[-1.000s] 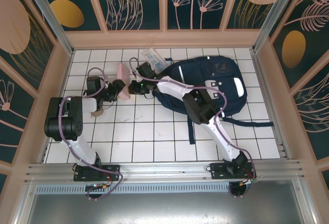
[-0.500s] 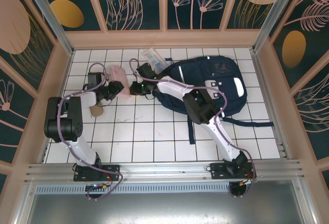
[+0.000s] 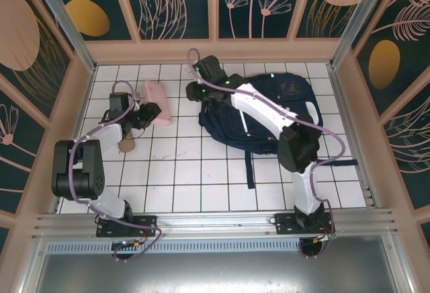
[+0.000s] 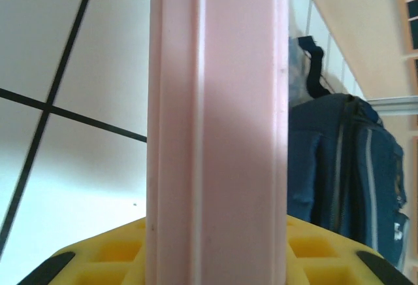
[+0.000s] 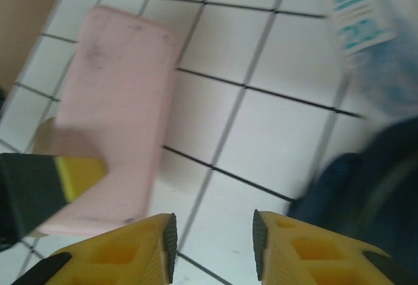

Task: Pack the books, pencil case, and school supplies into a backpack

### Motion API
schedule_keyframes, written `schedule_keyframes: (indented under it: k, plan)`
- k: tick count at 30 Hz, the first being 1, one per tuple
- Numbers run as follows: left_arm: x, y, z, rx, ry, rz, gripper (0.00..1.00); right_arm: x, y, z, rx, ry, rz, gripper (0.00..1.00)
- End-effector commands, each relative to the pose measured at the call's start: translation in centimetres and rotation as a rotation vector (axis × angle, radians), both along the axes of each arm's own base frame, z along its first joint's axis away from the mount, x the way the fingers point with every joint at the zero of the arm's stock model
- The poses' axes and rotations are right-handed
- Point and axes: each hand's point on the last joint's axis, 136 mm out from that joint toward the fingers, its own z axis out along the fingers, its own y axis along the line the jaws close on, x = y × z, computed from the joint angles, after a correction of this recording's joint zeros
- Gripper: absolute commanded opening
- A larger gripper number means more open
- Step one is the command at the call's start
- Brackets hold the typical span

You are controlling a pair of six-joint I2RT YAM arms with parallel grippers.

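My left gripper point(image 3: 146, 114) is shut on the near end of the pink pencil case point(image 3: 156, 98), at the left of the tiled table. In the left wrist view the pencil case point(image 4: 215, 134) stands between the yellow jaws of the left gripper point(image 4: 215, 262). My right gripper point(image 3: 195, 91) is at the upper left corner of the navy backpack point(image 3: 269, 115). It stands open over bare tile as the right gripper point(image 5: 212, 233), with the pencil case point(image 5: 111, 128) to its left. A clear packet marked "20" point(image 5: 356, 17) lies beyond it. The books are out of view.
A small brown object point(image 3: 125, 146) lies on the tiles beside the left arm. The backpack's dark straps point(image 3: 250, 169) trail toward the near edge. Wooden walls point(image 3: 215, 50) close in the table at the back and sides.
My right gripper has opened and swung from beside the pencil case up to the backpack's far left corner. The left gripper closed on the pencil case, which shifted slightly left.
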Motion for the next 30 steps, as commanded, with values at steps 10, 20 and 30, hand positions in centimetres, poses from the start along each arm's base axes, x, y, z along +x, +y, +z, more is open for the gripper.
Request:
schedule_keyframes:
  k: [10, 20, 30]
  plan:
    - [-1.1, -4.1, 4.7, -0.081, -0.116, -0.067, 0.26, -0.8, -12.3, -8.5, -0.430, 0.060, -0.206, 0.43]
    - [-2.0, -6.2, 5.6, -0.105, -0.132, -0.104, 0.26, -0.6, -13.5, -12.3, -0.482, 0.107, -0.229, 0.26]
    - [-2.3, -9.9, 6.7, -0.149, -0.154, -0.147, 0.26, 0.8, -14.6, -5.1, -0.347, 0.018, -0.279, 0.00]
